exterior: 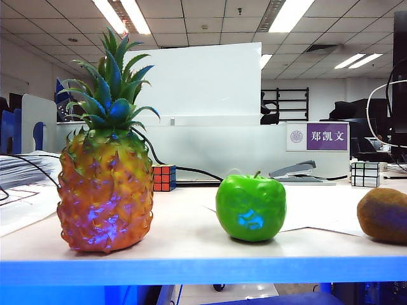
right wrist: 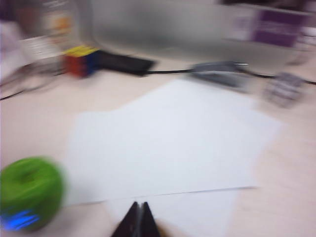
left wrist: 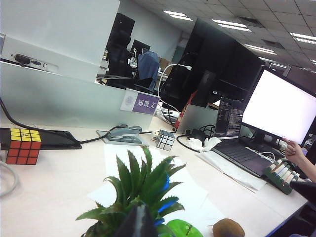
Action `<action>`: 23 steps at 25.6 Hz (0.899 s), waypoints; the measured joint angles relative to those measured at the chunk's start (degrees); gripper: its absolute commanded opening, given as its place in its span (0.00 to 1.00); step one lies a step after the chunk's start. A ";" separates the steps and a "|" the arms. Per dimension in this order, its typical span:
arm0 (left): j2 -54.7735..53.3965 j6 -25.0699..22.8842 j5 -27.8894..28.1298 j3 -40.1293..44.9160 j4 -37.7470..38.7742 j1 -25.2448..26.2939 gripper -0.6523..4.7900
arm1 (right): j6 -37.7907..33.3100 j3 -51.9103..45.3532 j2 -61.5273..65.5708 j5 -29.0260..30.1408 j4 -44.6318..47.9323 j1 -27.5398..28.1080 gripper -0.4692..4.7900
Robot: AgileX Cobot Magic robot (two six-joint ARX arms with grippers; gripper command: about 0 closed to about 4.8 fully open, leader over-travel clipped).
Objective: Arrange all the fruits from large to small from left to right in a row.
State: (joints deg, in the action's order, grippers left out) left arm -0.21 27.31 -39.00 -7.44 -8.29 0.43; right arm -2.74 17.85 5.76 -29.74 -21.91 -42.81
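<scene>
Three fruits stand in a row on the table. The big orange-yellow pineapple (exterior: 105,190) with a green crown is at the left, the glossy green apple (exterior: 250,208) in the middle, and the brown kiwi (exterior: 383,215) at the right edge. Neither gripper shows in the exterior view. My left gripper (left wrist: 137,222) is shut in front of the pineapple's crown (left wrist: 143,187), holding nothing, with the apple (left wrist: 182,229) and kiwi (left wrist: 228,228) beyond it. My right gripper (right wrist: 138,219) is shut and empty in front of the kiwi, apart from the apple (right wrist: 30,192). That view is blurred.
A coloured Rubik's cube (exterior: 163,177), a grey stapler (exterior: 299,171) and a black-and-white cube (exterior: 364,173) lie at the back by the partition with a name sign (exterior: 317,136). Papers and cables (exterior: 25,178) lie at the left. The table's blue front edge (exterior: 203,270) is close.
</scene>
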 measured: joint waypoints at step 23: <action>0.00 0.00 -0.02 0.00 0.09 0.00 0.11 | -10.56 -16.92 -4.61 19.47 22.80 36.70 0.09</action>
State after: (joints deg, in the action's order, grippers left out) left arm -0.21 27.31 -39.03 -7.44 -8.21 0.43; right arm -13.30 0.93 1.15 -10.26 0.89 -6.11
